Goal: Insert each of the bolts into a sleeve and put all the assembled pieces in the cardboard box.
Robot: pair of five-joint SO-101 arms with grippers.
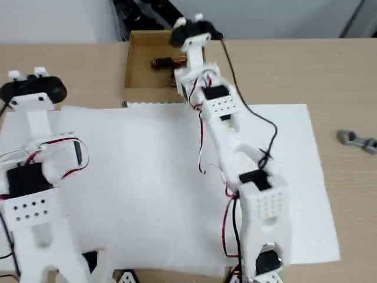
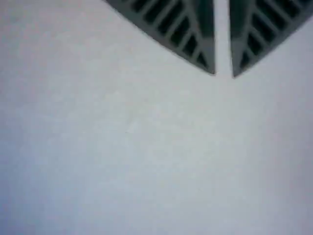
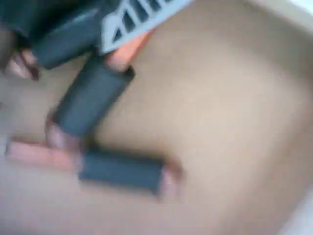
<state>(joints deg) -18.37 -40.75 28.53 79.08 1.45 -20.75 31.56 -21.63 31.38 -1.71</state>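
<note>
The cardboard box (image 1: 138, 71) stands at the table's far edge, just behind the white sheet (image 1: 147, 171). In the right wrist view three assembled pieces lie on its floor: dark sleeves with orange bolts, one (image 3: 120, 171) lying flat, one (image 3: 90, 98) slanted, one (image 3: 58, 39) partly cut off. My right gripper (image 1: 187, 56) hangs down into the box, its tip at the slanted piece's orange bolt end (image 3: 122, 54). My left gripper (image 2: 222, 68) is shut and points down at bare white sheet, holding nothing.
A metal tool (image 1: 356, 140) lies on the wooden table at the far right, off the sheet. The left arm's base (image 1: 32, 94) stands at the sheet's left edge. The right arm (image 1: 235, 135) stretches across the sheet's right half.
</note>
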